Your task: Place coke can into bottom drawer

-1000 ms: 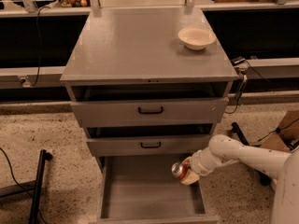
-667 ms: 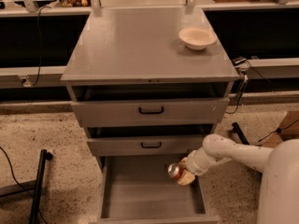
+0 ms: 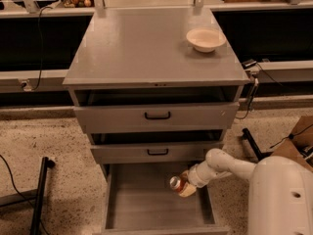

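Grey bottom drawer (image 3: 142,204) stood pulled open under the two upper drawers (image 3: 117,116). Gripper (image 3: 185,186) reached in from the right, clenched on the coke can (image 3: 175,182); can tilted, over the drawer's right side. Cream bowl (image 3: 206,39) sat on the cabinet top (image 3: 142,48).

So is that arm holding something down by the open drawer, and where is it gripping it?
Yes: the gripper holds the coke can by its side, over the bottom drawer.
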`<state>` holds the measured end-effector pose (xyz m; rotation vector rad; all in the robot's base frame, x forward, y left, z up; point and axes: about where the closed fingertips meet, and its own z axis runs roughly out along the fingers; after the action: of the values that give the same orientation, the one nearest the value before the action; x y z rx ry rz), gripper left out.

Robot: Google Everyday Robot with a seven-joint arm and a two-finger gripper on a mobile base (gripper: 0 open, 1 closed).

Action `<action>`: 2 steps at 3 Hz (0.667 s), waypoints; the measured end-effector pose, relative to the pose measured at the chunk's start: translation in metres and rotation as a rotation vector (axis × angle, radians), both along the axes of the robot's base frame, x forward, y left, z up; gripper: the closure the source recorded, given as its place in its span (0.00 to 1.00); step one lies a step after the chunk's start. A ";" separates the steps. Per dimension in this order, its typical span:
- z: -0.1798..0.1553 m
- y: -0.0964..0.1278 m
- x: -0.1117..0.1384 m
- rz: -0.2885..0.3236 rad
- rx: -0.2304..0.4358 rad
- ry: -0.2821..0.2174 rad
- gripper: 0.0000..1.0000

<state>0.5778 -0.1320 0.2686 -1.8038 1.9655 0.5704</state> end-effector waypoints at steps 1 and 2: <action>-0.042 0.004 0.007 0.037 0.052 0.008 1.00; -0.065 0.001 0.008 0.049 0.076 0.019 1.00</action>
<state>0.5855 -0.1311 0.2039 -1.8111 1.8897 0.6711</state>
